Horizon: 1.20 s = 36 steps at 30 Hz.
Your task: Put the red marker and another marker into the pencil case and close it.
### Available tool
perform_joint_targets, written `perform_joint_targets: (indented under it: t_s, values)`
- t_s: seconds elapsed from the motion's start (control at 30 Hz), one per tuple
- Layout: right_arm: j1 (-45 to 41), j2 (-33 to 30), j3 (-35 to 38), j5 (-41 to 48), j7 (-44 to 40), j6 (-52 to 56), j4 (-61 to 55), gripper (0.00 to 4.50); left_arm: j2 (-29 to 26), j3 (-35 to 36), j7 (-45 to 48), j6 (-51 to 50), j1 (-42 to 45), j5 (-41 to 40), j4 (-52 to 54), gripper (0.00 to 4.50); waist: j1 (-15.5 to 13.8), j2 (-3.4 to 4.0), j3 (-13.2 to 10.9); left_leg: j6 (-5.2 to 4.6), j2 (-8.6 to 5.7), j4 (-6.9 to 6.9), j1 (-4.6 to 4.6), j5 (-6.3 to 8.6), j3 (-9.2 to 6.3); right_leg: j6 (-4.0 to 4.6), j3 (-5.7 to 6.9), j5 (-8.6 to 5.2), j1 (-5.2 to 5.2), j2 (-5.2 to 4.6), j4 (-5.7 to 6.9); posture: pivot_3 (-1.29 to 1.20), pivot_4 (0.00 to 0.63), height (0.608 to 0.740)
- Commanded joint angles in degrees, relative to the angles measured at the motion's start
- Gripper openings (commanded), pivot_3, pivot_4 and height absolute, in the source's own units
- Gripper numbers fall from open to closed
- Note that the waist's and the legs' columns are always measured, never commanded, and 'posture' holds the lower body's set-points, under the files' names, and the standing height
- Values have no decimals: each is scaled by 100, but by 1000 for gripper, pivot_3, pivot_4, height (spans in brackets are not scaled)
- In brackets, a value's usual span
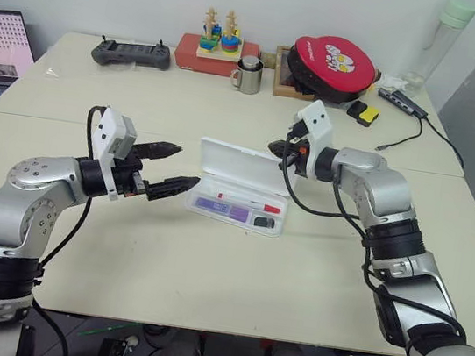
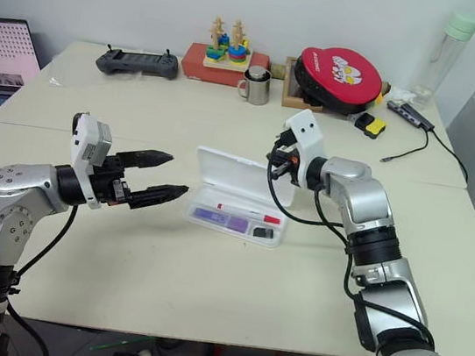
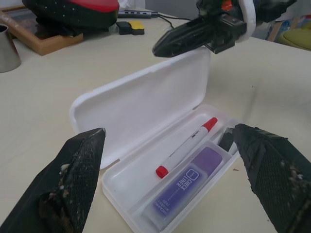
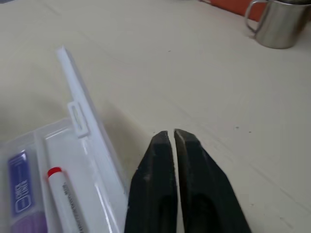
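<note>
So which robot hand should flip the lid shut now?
Probably the right. The right gripper, shut, sits just behind the upright lid of the pencil case, ready to push. The left gripper is open, off beside the case.

The light around me is bright, even and soft, falling from overhead. Shadows on the table are faint, with a pale one just beside the pencil case. The case's raised lid shows a mild sheen without harsh glare. My left fingers loom large and soft-edged near the lens. My right fingertips and the metal mug beyond look slightly blurred.
</note>
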<state>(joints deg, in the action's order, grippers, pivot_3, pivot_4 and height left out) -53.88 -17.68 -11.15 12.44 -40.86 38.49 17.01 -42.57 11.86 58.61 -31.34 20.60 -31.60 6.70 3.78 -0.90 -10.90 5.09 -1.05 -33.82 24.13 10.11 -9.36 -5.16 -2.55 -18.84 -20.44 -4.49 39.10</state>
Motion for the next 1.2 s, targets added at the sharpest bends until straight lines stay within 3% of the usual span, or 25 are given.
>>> perform_joint_targets:
  t_s: [0.03, 0.2, 0.5, 0.77, 0.87, 1.07, 1.2]
  values:
    - [271, -231, -363, 193, -745, 221, -952, 16, -152, 138, 35, -24, -15, -137, 224, 4500, -1, 0, 0, 0, 0, 0, -1, 0, -1, 0, 1, 0, 2, 0, 0, 0, 150, 740]
    - [928, -570, -934, 386, -1462, 306, -2214, 16, -234, 88, 166, -38, -24, -118, 205, 4500, -4, 0, 0, 0, 1, 0, 0, 0, -1, 0, 2, 0, 1, 0, -1, 0, 150, 740]
    - [1542, -413, -1757, -612, -841, -70, -1309, 16, -271, -97, 334, -58, -143, -73, 270, 4500, -13, -1, 1, 0, 2, -4, -10, 0, -1, -2, 1, 0, 10, 1, 1, 0, 150, 740]
    - [1655, -193, -1440, -632, -526, -106, -834, 16, -292, -309, 408, 67, -13, 75, 81, 4500, -38, -3, 2, 2, 45, -5, -64, -11, 3, -13, 2, 12, 29, 40, -4, 0, 150, 740]
    - [1782, -127, -1127, -131, -797, 49, -1304, 16, -261, -376, 413, 88, 41, 91, 39, 4500, -76, -3, 2, 5, 74, -4, -81, -15, 5, 0, 7, 23, 37, 66, -3, 0, 150, 740]
    - [1687, 250, -371, 409, -623, 472, -1048, 16, -258, -455, 452, 195, 88, 179, -68, 4500, -67, -1, 1, 14, 79, -3, -54, -25, 9, 30, -1, 46, 30, 74, -3, 0, 150, 740]
    - [1661, 275, -279, 443, -656, 396, -1034, 16, -251, -482, 464, 236, 121, 201, -104, 4500, -51, -1, 1, 15, 90, 4, -24, -25, 8, 39, 0, 46, 7, 87, -3, 0, 150, 740]
